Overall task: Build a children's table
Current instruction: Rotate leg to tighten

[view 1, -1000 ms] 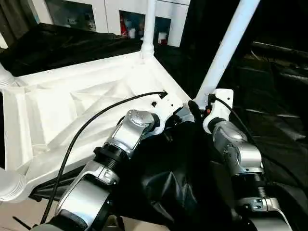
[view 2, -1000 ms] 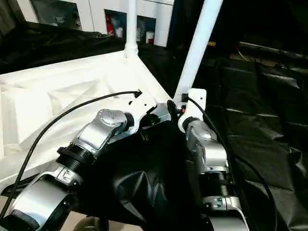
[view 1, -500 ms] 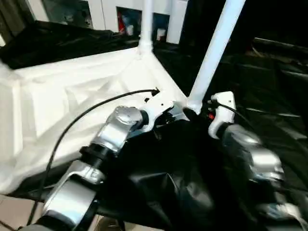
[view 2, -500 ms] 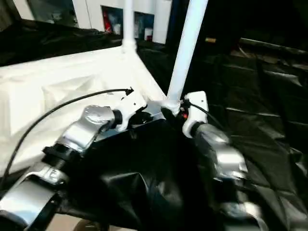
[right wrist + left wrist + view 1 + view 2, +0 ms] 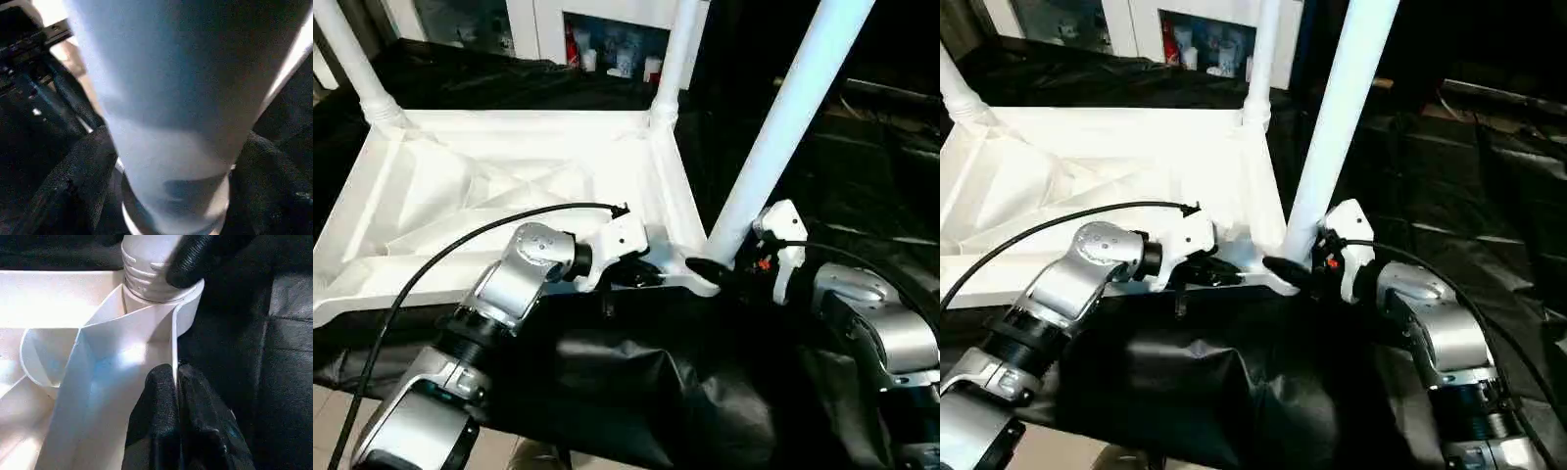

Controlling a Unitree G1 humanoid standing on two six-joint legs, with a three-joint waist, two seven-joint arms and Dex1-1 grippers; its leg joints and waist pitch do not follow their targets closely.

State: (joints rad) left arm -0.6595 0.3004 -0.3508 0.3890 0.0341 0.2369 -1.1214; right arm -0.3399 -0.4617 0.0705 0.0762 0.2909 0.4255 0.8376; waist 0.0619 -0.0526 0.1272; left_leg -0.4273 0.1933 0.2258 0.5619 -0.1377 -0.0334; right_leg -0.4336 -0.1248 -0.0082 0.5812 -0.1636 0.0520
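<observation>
The children's table lies upside down: a white tabletop (image 5: 509,166) with its ribbed underside up. White legs stand in the far left corner (image 5: 352,59), the far right corner (image 5: 674,59) and the near right corner (image 5: 783,127). My left gripper (image 5: 175,382) is shut on the tabletop's thin near rim, close beside the near right socket (image 5: 641,277). My right gripper (image 5: 710,266) is open, one black finger (image 5: 83,171) on each side of the near right leg's base (image 5: 171,122), close to it.
Black plastic sheeting (image 5: 636,392) covers the work table around and under the tabletop and bunches between my forearms. A white cabinet (image 5: 607,20) with small items stands at the back. A black cable (image 5: 460,245) loops from my left wrist over the tabletop.
The tabletop has turned and shifted, so the far left leg now shows. My right forearm lies lower and further right. The left grip on the rim is unchanged.
</observation>
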